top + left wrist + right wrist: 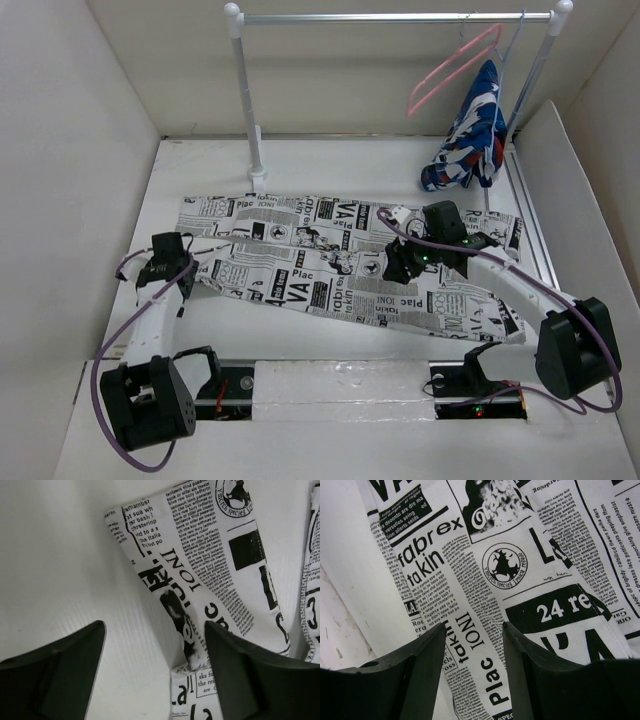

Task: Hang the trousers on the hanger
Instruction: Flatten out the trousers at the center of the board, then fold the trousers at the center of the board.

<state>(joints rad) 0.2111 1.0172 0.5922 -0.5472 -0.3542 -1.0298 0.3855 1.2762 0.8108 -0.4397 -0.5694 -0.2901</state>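
The newspaper-print trousers (pixel 330 265) lie flat across the table, running from the left to the front right. The pink hanger (pixel 450 70) hangs empty on the rail at the back right. My left gripper (pixel 193 273) is open and low over the hem of the left leg end. In the left wrist view the gripper (pixel 155 630) straddles the fabric's edge (pixel 215 555), with bare table under its left finger. My right gripper (pixel 395 262) is open over the middle of the trousers. In the right wrist view the gripper (pixel 473 627) is above the flat fabric (pixel 470 580) with nothing between its jaws.
A white clothes rail (pixel 400 17) on two posts stands at the back. A blue, white and red garment (pixel 470 135) hangs from it beside the pink hanger. White walls enclose the table. A metal track (pixel 530 220) runs along the right side.
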